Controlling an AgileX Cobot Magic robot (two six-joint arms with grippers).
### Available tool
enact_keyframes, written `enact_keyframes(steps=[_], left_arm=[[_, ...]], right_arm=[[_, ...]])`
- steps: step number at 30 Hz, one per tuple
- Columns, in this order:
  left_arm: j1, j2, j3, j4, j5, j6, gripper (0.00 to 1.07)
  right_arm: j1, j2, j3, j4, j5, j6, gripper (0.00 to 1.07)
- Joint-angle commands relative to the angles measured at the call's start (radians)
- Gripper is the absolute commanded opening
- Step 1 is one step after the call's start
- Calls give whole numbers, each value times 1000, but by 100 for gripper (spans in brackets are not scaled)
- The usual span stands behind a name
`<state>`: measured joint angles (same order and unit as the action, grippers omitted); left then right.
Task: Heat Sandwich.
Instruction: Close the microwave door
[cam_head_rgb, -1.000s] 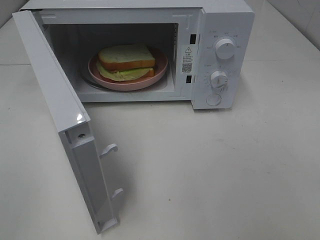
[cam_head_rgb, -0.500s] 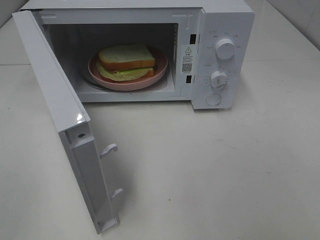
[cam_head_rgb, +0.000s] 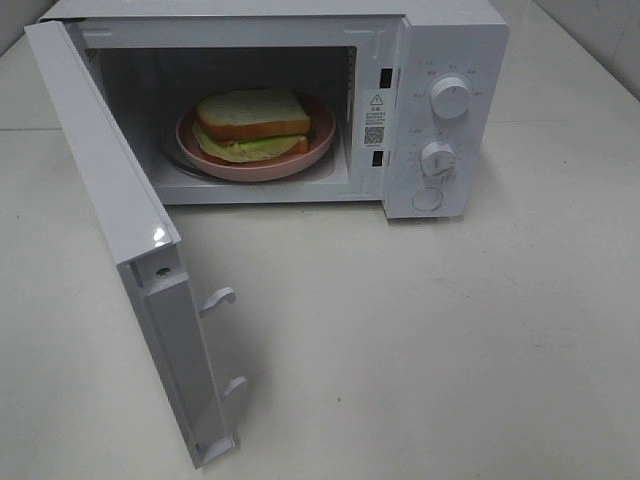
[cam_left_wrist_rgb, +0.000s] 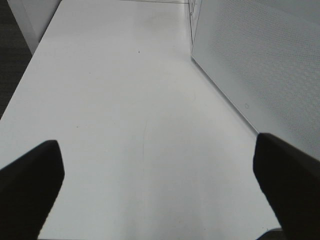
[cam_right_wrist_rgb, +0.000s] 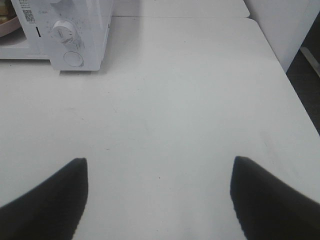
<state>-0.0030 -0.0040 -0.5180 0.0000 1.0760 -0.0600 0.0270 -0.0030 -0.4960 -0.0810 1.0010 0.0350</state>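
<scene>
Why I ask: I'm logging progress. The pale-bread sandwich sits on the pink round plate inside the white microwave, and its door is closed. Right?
Not quite: the white microwave door stands wide open, as the exterior high view shows. The rest holds: the pale-bread sandwich with green filling sits on the pink round plate inside the white microwave.

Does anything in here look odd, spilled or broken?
Nothing stands out. The sandwich sits flat on its pink plate inside the microwave, and the door simply hangs wide open.
</scene>
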Motion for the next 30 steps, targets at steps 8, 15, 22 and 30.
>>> enact_keyframes(steps=[8, 15, 22, 30], left_arm=[[2, -16, 0, -6, -5, 1, 98], [2, -16, 0, -6, -5, 1, 98], [2, -16, 0, -6, -5, 1, 98], [2, -15, -4, -6, -8, 0, 98]], right_arm=[[-4, -29, 0, 2, -6, -7, 76], [-4, -29, 0, 2, -6, -7, 76], [-4, -29, 0, 2, -6, -7, 76], [-4, -29, 0, 2, -5, -4, 76]])
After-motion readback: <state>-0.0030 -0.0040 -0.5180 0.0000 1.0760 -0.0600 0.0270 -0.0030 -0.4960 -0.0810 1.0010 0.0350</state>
